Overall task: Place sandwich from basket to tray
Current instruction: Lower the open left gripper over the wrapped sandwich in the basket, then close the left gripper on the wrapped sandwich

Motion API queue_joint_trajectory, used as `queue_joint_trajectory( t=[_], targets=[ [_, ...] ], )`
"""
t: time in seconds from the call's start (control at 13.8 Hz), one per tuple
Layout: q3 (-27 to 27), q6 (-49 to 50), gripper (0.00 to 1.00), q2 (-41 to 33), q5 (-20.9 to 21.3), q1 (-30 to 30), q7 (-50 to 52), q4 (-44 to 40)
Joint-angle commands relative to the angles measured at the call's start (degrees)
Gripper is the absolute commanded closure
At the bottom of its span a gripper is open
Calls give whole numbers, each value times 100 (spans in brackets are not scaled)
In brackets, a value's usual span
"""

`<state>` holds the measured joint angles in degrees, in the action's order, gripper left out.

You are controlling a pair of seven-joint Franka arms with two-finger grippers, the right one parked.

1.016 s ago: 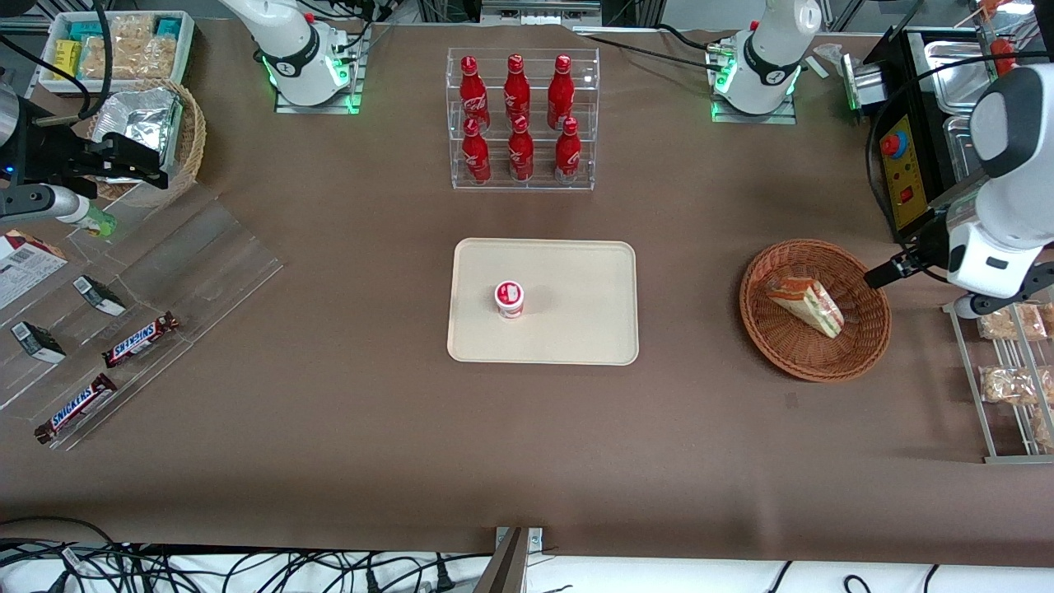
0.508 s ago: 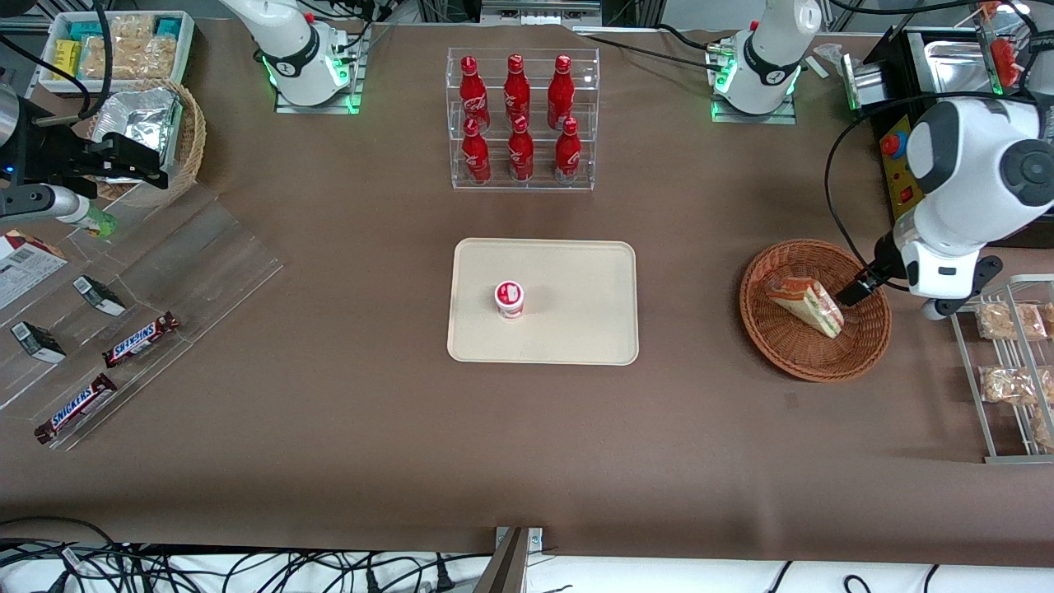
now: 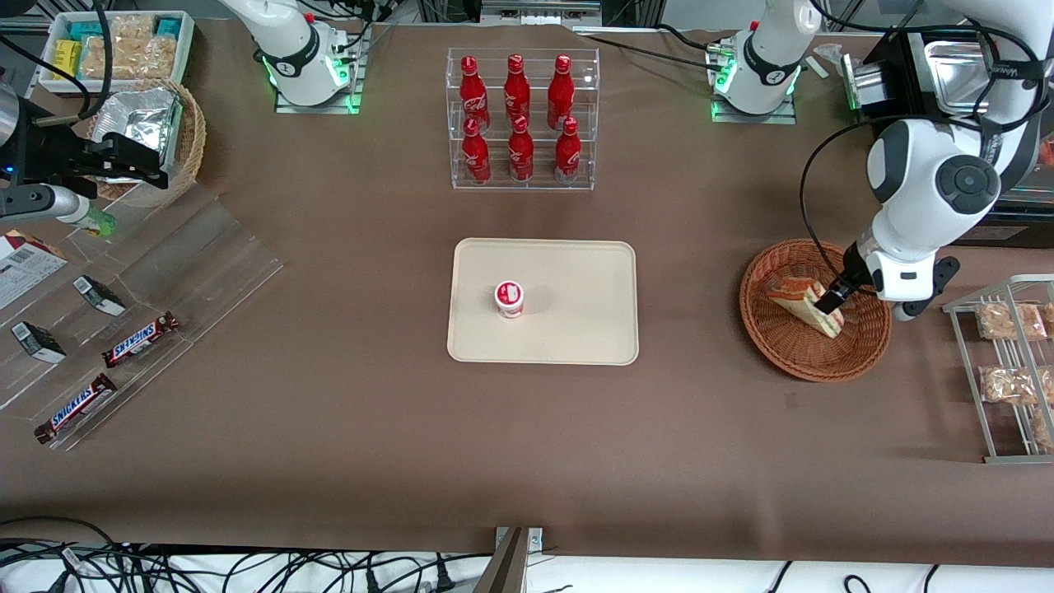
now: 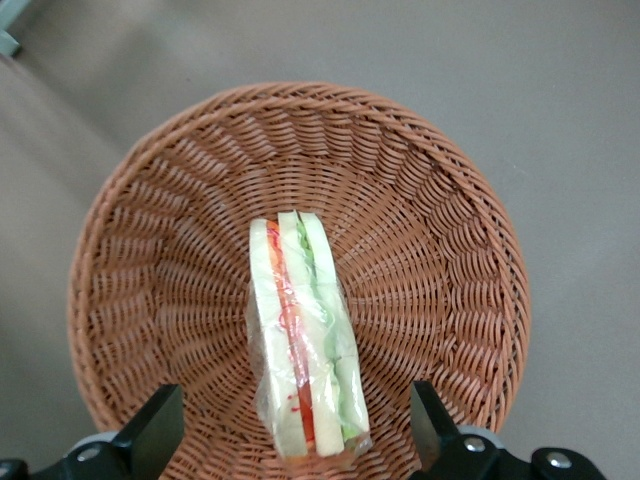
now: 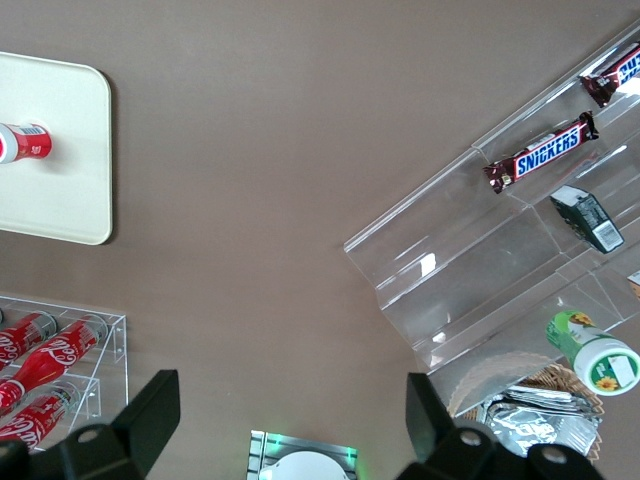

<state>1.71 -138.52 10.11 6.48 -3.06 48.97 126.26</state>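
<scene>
The sandwich (image 3: 801, 301), a wrapped wedge with red and green filling, lies in the reddish-brown wicker basket (image 3: 790, 362) toward the working arm's end of the table. My left gripper (image 3: 830, 301) hangs well above the sandwich's thick end, over the basket. In the left wrist view the sandwich (image 4: 300, 340) lies edge-up in the basket (image 4: 430, 240), and the gripper (image 4: 295, 435) is open, its black fingers (image 4: 155, 432) standing wide on either side of the wrap without touching it. The cream tray (image 3: 576, 321) lies at mid-table, apart from the basket.
A small red-and-white cup (image 3: 510, 299) stands on the tray. A clear rack of red bottles (image 3: 520, 119) stands farther from the camera than the tray. A wire rack with bagged snacks (image 3: 1009, 371) and a black control box (image 3: 906, 165) flank the basket. Snickers bars (image 3: 140, 338) lie toward the parked arm's end.
My left arm has swung in from the table's edge toward the basket. The gripper has come down above the sandwich. The sandwich has not moved.
</scene>
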Motion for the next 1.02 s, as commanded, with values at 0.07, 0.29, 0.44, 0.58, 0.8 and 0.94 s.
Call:
queue_joint_trajectory(
  t=[0.07, 0.29, 0.44, 0.58, 0.8, 0.94],
  targets=[
    [22, -272, 0, 245, 134, 8, 174, 13],
    [31, -395, 0, 386, 134, 8, 306, 56],
    [31, -509, 0, 413, 134, 8, 306, 144],
    [22, -816, 0, 430, 134, 8, 306, 337],
    [22, -940, 0, 536, 134, -1, 306, 399],
    [31, -940, 1, 545, 134, -1, 315, 399]
  ],
)
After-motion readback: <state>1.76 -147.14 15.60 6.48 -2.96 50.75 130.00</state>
